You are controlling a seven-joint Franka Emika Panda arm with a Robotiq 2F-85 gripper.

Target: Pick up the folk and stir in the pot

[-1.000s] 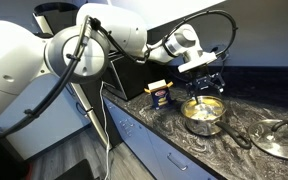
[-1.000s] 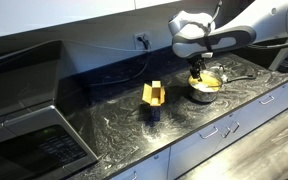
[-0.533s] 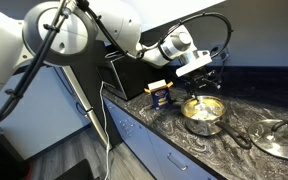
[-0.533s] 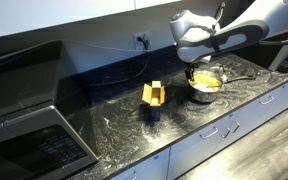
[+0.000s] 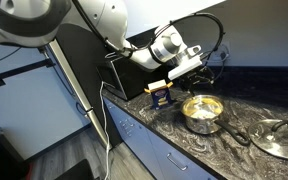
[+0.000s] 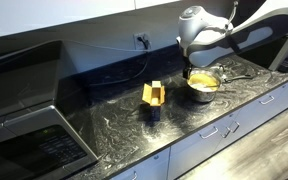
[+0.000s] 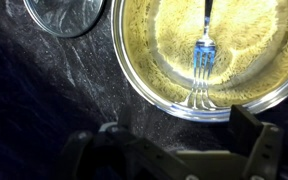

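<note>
The pot [image 7: 142, 62] is a shiny steel saucepan with a pale yellow inside, and it fills the top of the wrist view. A silver fork [image 7: 202, 58] lies inside it, tines toward me. My gripper [image 7: 174, 152] is open and empty, above and to the near side of the pot, touching nothing. In both exterior views the gripper [image 5: 191, 63] [image 6: 198, 66] hangs above the pot [image 5: 200, 124] [image 6: 200, 94], which stands on the dark marbled counter with its dark handle [image 5: 238, 135] pointing away.
A flat round silvery lid [image 5: 278, 139] [image 7: 64, 14] lies beside the pot. A yellow and blue box [image 5: 161, 94] [image 6: 153, 99] stands on the counter. A dark appliance [image 6: 29, 135] sits at the counter's far end. The counter's front edge [image 5: 154, 130] runs above white drawers.
My gripper has drawn back toward the box side. The fork stays in the pot. The pot and lid have not moved.
</note>
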